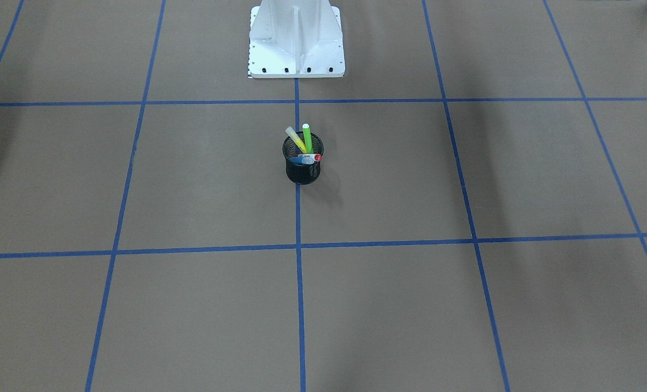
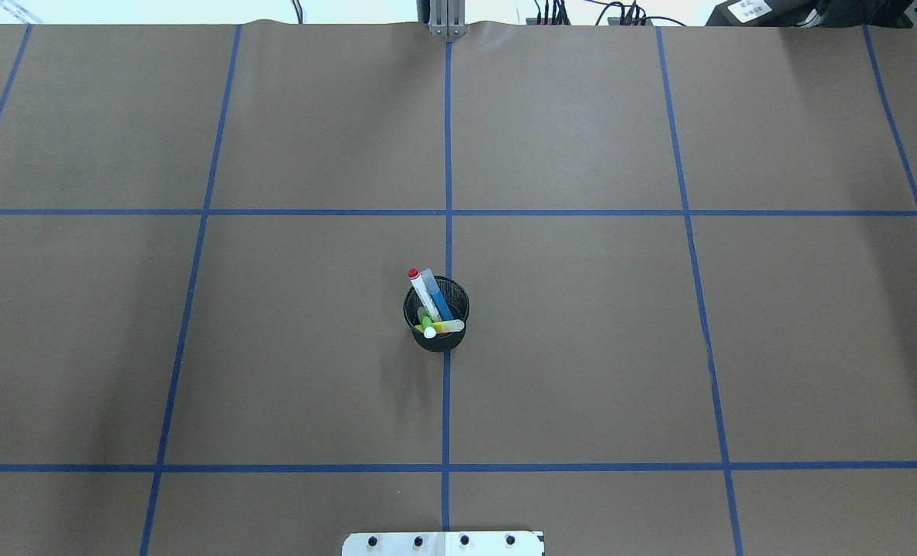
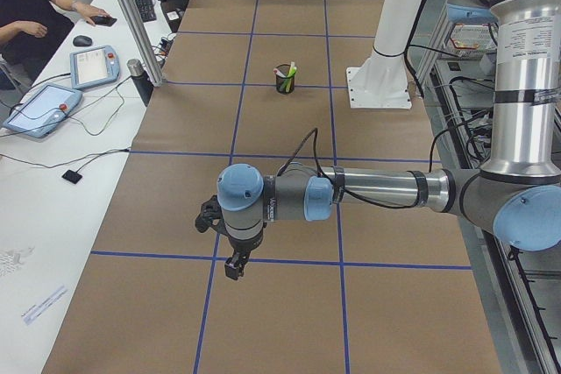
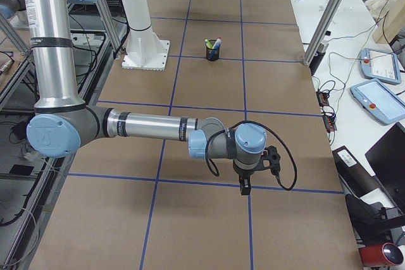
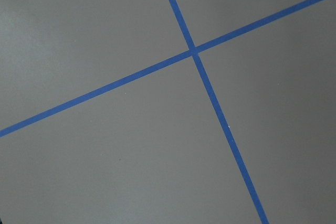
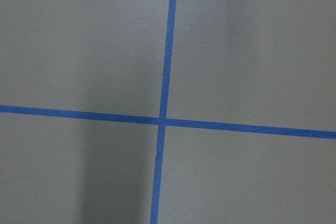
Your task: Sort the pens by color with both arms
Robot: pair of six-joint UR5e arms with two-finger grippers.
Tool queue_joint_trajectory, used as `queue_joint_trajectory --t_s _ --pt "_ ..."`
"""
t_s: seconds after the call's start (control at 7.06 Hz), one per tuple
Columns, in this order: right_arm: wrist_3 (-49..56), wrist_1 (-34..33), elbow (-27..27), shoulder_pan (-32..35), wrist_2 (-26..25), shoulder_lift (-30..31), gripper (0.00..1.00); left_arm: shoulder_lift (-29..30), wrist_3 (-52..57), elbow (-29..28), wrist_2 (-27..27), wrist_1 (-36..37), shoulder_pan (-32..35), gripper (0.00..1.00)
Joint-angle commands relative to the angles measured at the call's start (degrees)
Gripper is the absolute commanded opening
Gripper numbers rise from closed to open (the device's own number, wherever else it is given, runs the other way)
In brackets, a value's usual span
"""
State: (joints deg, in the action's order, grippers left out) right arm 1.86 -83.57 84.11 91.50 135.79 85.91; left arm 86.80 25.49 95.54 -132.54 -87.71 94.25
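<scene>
The blue pen (image 2: 438, 300), red-capped pen (image 2: 420, 286), green highlighter (image 2: 426, 320) and yellow highlighter (image 2: 450, 327) are leaning in the mesh cup (image 2: 439, 342), which is sitting mid-table (image 2: 582, 347) on the centre tape line. The left gripper (image 3: 233, 266) and right gripper (image 4: 244, 188) are hanging high over opposite table ends, well apart from the cup. I cannot tell whether either gripper is spread or pressed together.

Left arm (image 3: 377, 188): upper link vertical at frame right, elbow at lower right, forearm level toward centre-left, wrist bent down. Left gripper (image 3: 233, 267) points straight down; jaw state not readable. Right arm (image 4: 149, 126): upper link vertical at upper left, forearm level to centre. Right gripper (image 4: 244, 188) points down; jaw state not readable.
</scene>
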Motion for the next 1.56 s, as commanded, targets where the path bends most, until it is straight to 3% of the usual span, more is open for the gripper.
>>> queue_joint_trajectory --t_s 0.0,0.28,0.71,0.99,1.42 --pt "-0.2 0.0 0.0 0.0 0.3 0.0 0.99 0.0 0.0 0.2 0.0 0.0 0.0 0.99" --pt "-0.2 0.0 0.0 0.0 0.4 -0.3 0.99 -0.1 0.0 0.5 0.0 0.0 0.0 0.99" --pt "-4.6 0.0 1.1 -1.9 -0.2 -8.7 0.99 -0.1 -0.1 0.5 0.1 0.0 0.0 0.99" --pt "-5.1 0.3 1.9 -4.4 0.5 -11.1 0.99 1.1 -2.6 0.7 -0.2 0.1 -0.2 0.99" --pt "-21.9 0.3 3.9 -14.5 0.1 -16.6 0.99 1.7 -6.0 2.5 -0.4 0.3 -0.5 0.99"
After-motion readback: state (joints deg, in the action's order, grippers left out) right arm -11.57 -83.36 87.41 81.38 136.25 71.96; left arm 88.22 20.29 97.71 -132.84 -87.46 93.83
